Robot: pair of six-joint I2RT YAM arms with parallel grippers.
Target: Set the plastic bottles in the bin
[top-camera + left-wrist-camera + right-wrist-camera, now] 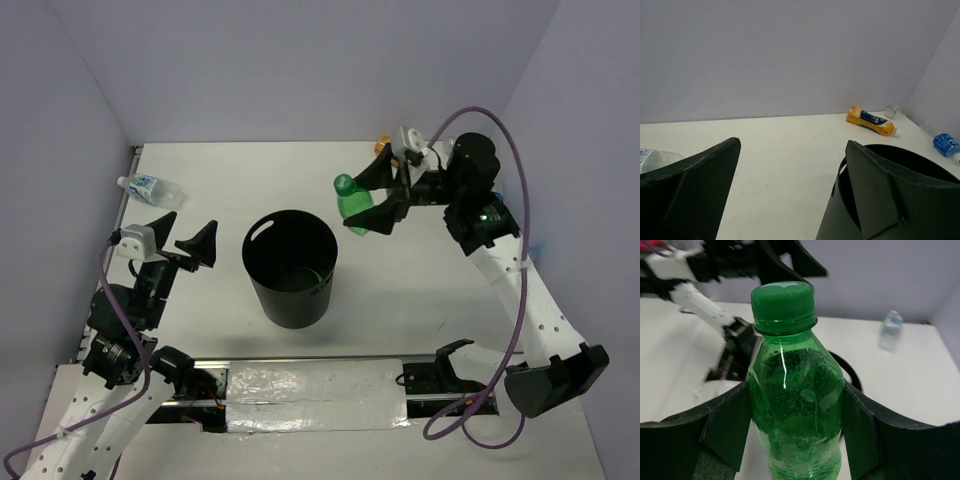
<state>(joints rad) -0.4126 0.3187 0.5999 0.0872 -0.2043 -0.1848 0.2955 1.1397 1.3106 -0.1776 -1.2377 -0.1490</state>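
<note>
Green translucent plastic bottle (pixel 796 405), ribbed screw cap (pixel 783 305), clamped in right tool (pixel 378 195), left tool (pixel 792 145) spread wide

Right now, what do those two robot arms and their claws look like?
Both the left arm and right arm have white links dotted with small holes, joined by black joints. A purple cable loops along each. The left gripper and right gripper each carry two black, wedge-shaped fingers.

Bright even light — thin glare on green bottle (pixel 795 405)
</note>
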